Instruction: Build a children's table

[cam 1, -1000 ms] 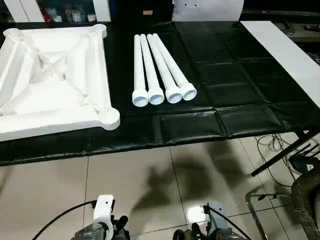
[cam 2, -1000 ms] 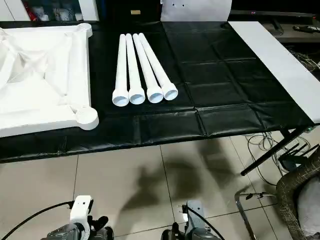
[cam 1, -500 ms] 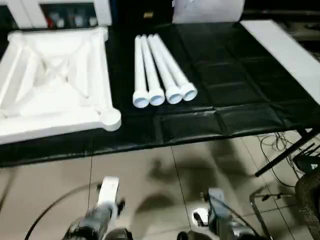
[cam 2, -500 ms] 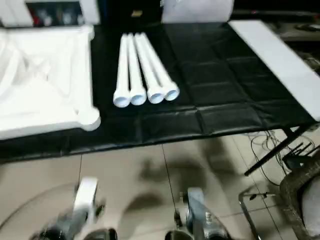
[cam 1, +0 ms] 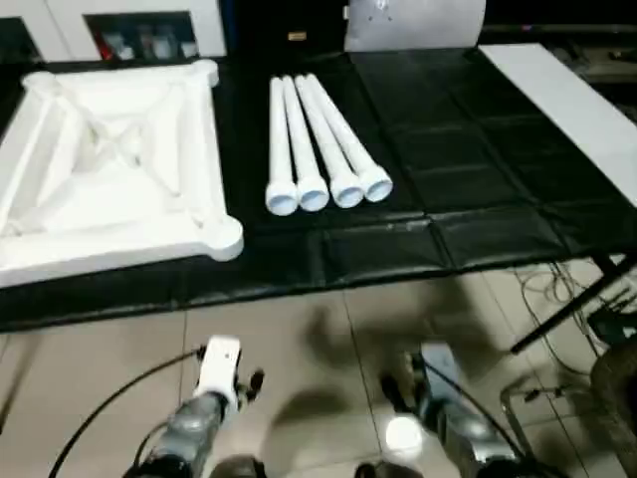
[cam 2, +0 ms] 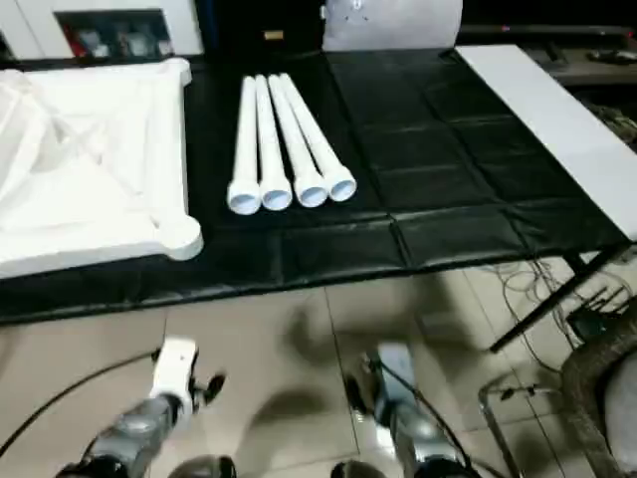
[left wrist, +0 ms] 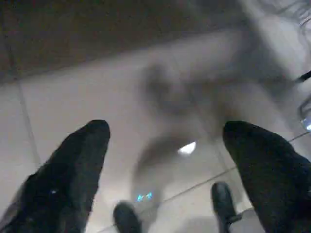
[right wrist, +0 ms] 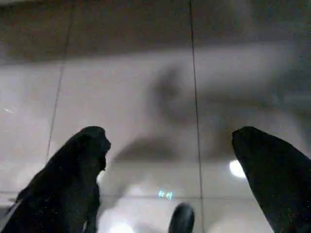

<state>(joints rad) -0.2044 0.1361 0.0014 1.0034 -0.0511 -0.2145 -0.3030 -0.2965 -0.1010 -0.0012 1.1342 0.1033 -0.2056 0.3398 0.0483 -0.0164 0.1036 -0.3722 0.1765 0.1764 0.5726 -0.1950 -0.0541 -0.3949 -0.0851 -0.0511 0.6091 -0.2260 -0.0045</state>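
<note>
The children's table lies in parts on a black-covered work table. Its white top (cam 1: 119,239) rests upside down at the left, ribbed underside up, with round sockets at the corners. Several long white legs (cam 1: 318,139) lie side by side just right of it, wide ends toward me. My two forearms hang low over the tiled floor, in front of the work table's near edge. The left gripper (left wrist: 166,127) is open with nothing between its black fingers (left wrist: 73,165). The right gripper (right wrist: 170,133) is open and empty too, well short of the legs.
The black cover (cam 1: 468,159) has free room to the right of the legs. A white board (cam 1: 567,100) lies along its right side. Cables (cam 1: 557,289), a dark slanted strut (cam 1: 567,314) and a wicker seat (cam 1: 617,383) are on the floor at right. A white cabinet (cam 1: 129,25) stands behind.
Both forearms have come forward and higher into the head views. The camera has shifted slightly. The table top and legs lie as before.
</note>
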